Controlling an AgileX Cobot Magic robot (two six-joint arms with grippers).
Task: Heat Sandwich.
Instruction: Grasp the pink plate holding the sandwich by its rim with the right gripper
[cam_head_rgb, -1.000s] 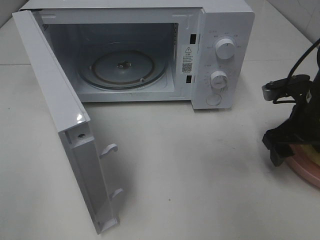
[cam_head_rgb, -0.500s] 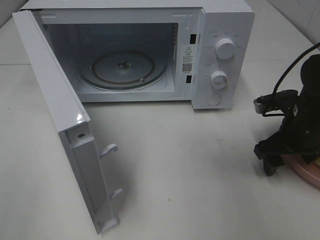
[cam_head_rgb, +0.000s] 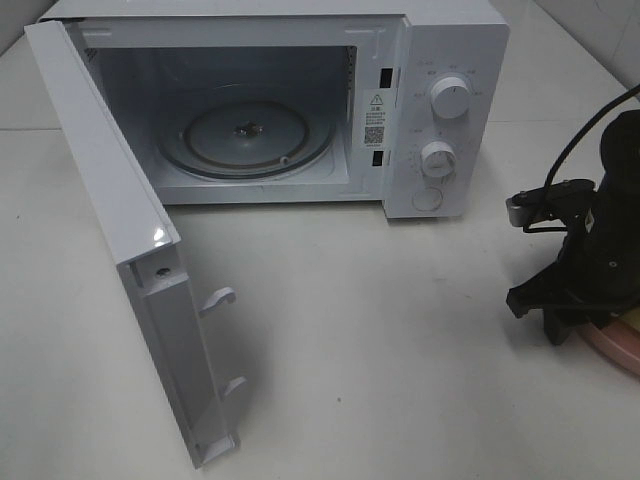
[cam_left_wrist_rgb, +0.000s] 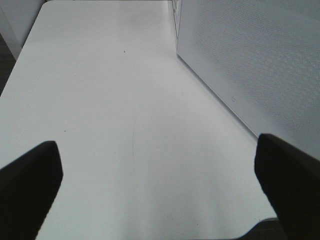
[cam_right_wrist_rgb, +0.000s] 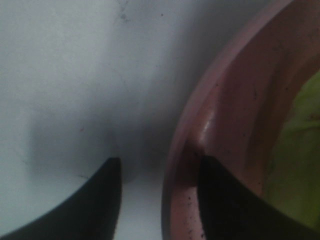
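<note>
The left gripper (cam_left_wrist_rgb: 159, 177) shows only in its own wrist view, its two dark fingers (cam_left_wrist_rgb: 30, 185) spread wide with nothing between them, hanging over the bare white table (cam_head_rgb: 400, 330) just beside a white panel printed with fine dots (cam_left_wrist_rgb: 250, 60). In the high view the white box-shaped microwave oven (cam_head_rgb: 460, 40) stands at the back of the table with its white hinged door (cam_head_rgb: 110, 200) swung fully open toward the left, the two latch hooks on its free edge pointing into the room. Inside the lit cavity lies the round clear glass turntable (cam_head_rgb: 250, 140), with nothing on it. To the right of the cavity is the control panel, with a large white upper dial (cam_head_rgb: 450, 98), a white lower dial (cam_head_rgb: 437, 158) and a round white button (cam_head_rgb: 427, 199) beneath them. Further right, at the table's edge, the black right gripper (cam_head_rgb: 540, 318) points down at the rim of the round pink plate (cam_head_rgb: 610, 345), a black cable (cam_head_rgb: 580, 130) arching above the arm. Its wrist view shows the jaws partly drawn in and astride that rim (cam_right_wrist_rgb: 225, 100), one finger (cam_right_wrist_rgb: 100, 200) on the table outside, the other on the inner slope, with a gap on the outer side, so nothing is clamped. The sandwich (cam_right_wrist_rgb: 300, 165) rests on that plate, only its pale green filling visible; the arm hides most of it from above.
</note>
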